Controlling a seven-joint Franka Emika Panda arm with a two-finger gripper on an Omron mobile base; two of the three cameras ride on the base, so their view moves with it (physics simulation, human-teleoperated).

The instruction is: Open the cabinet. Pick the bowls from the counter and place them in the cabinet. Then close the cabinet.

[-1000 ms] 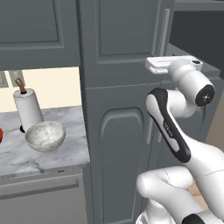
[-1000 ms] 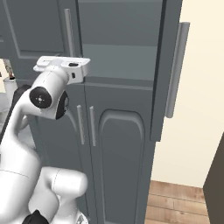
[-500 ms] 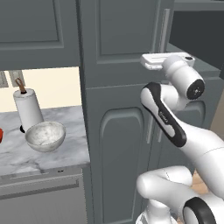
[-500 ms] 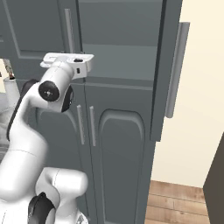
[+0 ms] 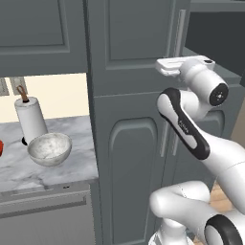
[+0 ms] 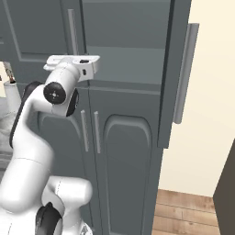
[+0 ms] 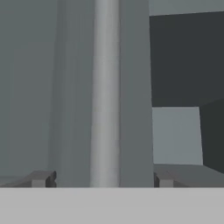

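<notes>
The cabinet is the tall dark grey unit's upper compartment. Its right door stands swung open, and its left door is shut. My gripper is up against the left door's long bar handle. The bar runs between the two fingertips, with a gap on each side, so the jaws are open. To the handle's right the dark inside and the grey shelf show. The marbled bowl sits on the counter, and the red bowl peeks in at the left edge.
A white paper-towel roll stands behind the marbled bowl. Lower arched doors with short handles are shut below my hand. The open right door's bar handle juts out to the right. Wooden floor lies at the lower right.
My hand has moved a little up and in toward the left door's bar handle, and the wrist has turned. The bowls and doors have not moved.
</notes>
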